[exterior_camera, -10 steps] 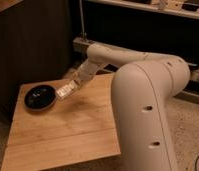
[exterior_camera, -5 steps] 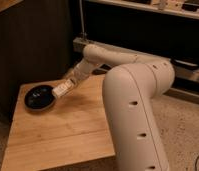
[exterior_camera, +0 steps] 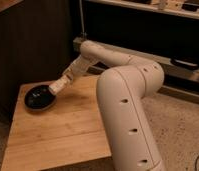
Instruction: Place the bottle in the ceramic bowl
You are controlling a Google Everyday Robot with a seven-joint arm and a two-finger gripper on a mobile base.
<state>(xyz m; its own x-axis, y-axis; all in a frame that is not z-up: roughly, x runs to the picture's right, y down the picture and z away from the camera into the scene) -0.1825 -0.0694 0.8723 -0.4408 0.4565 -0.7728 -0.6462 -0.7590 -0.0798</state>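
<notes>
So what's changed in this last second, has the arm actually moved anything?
The gripper, with the small whitish bottle at its tip, has drifted slightly left, from beside the shallow glossy black ceramic bowl to over its right rim. The big white arm swung left with it. The bottle has not been let go. The bowl stays put on the wooden table.

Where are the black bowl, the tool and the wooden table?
black bowl (exterior_camera: 37, 97), camera view, its glossy inside.
tool (exterior_camera: 59, 85), camera view, the arm's pale tip, over the bowl's rim.
wooden table (exterior_camera: 58, 131), camera view, bare top.
</notes>
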